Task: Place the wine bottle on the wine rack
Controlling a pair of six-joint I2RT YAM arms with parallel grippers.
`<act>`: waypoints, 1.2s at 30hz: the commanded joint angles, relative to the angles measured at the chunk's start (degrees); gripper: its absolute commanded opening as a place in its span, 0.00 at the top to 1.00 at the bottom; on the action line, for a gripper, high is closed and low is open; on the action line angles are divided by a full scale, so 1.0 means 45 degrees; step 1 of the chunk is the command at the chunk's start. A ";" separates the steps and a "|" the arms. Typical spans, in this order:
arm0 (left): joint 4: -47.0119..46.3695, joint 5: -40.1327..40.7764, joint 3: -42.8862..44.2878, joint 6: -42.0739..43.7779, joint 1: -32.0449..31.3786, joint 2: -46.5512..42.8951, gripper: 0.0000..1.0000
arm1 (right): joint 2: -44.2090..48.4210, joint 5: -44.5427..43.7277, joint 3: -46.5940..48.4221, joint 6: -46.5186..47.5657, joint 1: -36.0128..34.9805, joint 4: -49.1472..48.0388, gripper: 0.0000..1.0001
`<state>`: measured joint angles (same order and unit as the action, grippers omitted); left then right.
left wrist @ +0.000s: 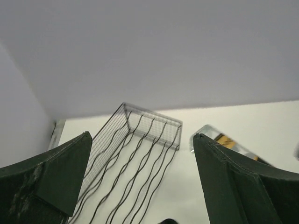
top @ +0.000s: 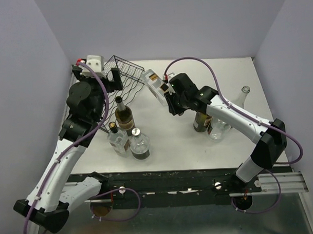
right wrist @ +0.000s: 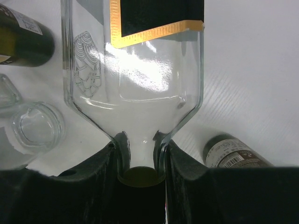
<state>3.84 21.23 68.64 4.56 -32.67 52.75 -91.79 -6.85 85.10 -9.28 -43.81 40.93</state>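
Observation:
The wine bottle, clear glass with a black and gold label, hangs tilted over the table with its base toward the wine rack. My right gripper is shut on its neck. In the right wrist view the neck sits between the gripper pads, and the bottle body fills the view above. The black wire rack stands at the back left. My left gripper is open just left of it. Through that gripper I see the rack's wavy wires and the bottle's base at right.
A dark labelled bottle and two clear bottles stand in front of the rack. Under the right arm stand a dark bottle and a clear long-necked one. Grey walls close in the table at the back and on both sides.

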 commanded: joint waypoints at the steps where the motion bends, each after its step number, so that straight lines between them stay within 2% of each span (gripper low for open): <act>1: 0.3112 -0.1587 -0.0174 -0.5011 0.3966 0.0756 0.01 | 0.0378 -0.0528 0.0094 0.0226 -0.0030 -0.2552 1.00; 4: 0.3463 -0.2878 -0.0663 -0.7080 0.6644 0.1167 0.01 | 0.0592 -0.0918 -0.0238 0.0129 -0.0049 -0.2571 1.00; 5: 0.3657 -0.3231 -0.0741 -0.7667 0.7137 0.1400 0.01 | 0.0651 -0.0996 -0.0336 0.0128 -0.0030 -0.2571 0.99; 6: 0.3872 -0.3370 -0.0800 -0.8195 0.8128 0.1596 0.01 | 0.0709 -0.1055 -0.0376 0.0128 -0.0030 -0.2533 0.99; 9: 0.5002 -0.3097 -0.0860 -0.9292 0.9559 0.2609 0.02 | 0.0924 -0.1231 -0.0590 0.0109 0.0009 -0.2416 0.99; 14: 0.6743 -0.3057 -0.0645 -0.9275 1.0578 0.4583 0.04 | 0.1276 -0.1270 -0.0961 -0.0008 0.0029 -0.2298 0.99; 17: 0.6842 -0.3118 -0.0722 -0.9235 1.0638 0.5014 0.04 | 0.1471 -0.1231 -0.1196 -0.0008 0.0048 -0.2298 1.00; 21: 0.7526 -0.2162 -0.0624 -0.9450 1.0677 0.5600 0.07 | 0.1530 -0.1212 -0.1411 -0.0086 0.0107 -0.2259 0.99; 24: 0.7332 -0.2334 -0.0625 -0.9548 1.0696 0.5952 0.19 | 0.1511 -0.1251 -0.1606 -0.0145 0.0107 -0.2356 1.00; 27: 0.7213 -0.3095 -0.0567 -0.9412 1.0677 0.6401 0.41 | 0.1452 -0.1309 -0.1743 -0.0067 0.0146 -0.2493 0.99; 29: 0.7525 -0.3098 -0.0313 -0.9178 1.0677 0.6597 0.52 | 0.1374 -0.1368 -0.1762 0.0011 0.0166 -0.2493 1.00; 36: 0.7604 -0.3644 -0.0196 -0.8982 1.0658 0.6578 0.73 | 0.1140 -0.1153 -0.1860 0.0050 0.0166 -0.2786 0.99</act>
<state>36.18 7.66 65.28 -36.77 15.05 82.37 -88.33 -10.07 75.68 -9.13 -43.40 38.50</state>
